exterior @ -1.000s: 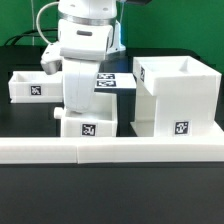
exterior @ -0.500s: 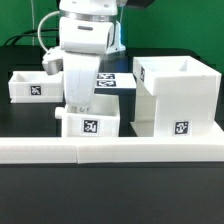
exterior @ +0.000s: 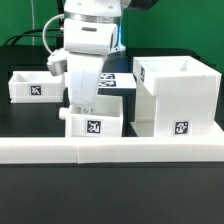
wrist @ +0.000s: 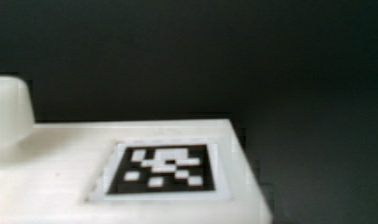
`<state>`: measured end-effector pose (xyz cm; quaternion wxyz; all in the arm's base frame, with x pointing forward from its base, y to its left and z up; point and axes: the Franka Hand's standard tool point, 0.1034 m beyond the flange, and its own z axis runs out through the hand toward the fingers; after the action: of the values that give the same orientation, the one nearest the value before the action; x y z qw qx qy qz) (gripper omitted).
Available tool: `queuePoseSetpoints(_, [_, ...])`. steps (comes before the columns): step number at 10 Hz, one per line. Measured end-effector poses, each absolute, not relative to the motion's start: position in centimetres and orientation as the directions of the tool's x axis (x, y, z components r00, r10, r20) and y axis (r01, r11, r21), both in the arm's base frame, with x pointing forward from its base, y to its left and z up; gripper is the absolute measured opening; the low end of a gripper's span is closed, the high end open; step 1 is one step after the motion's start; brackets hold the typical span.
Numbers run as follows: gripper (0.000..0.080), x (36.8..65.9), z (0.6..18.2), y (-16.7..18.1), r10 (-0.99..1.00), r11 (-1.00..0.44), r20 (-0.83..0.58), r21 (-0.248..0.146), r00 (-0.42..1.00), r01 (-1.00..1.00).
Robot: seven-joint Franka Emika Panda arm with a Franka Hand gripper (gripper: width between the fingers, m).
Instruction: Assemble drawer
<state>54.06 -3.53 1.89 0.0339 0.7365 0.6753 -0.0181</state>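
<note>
White plastic drawer box (exterior: 93,126), lower centre, is looking light, stiff and slick; the end effector (exterior: 85,102) is apparently pinching its rear wall.

A robotics lab bench: a black table (exterior: 25,118) edged by a white rail (exterior: 150,150), white parts (exterior: 175,95) bearing printed marker tags (exterior: 182,128), cables (exterior: 46,38) far left.

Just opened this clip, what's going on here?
The Panda arm's gripper is down at the rim of the middle drawer box. Over the last second that box has slid slightly toward the exterior view's right, closer to the tall open-topped drawer housing. The fingers are evidently clamped on the rim. A second drawer box sits apart on the exterior view's left. Neither box is in the housing yet.
</note>
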Motion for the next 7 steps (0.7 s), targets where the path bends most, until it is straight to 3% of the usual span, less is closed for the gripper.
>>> queuePoseSetpoints(3, [0.0042, 53.98, 1.80, -3.67, 0.993, -0.088, -0.073, 0.023, 0.090, 0.996])
queuePoseSetpoints(7, [0.0042, 54.41, 1.84, -2.95, 0.994, -0.078, -0.076, -0.036, 0.075, 0.996])
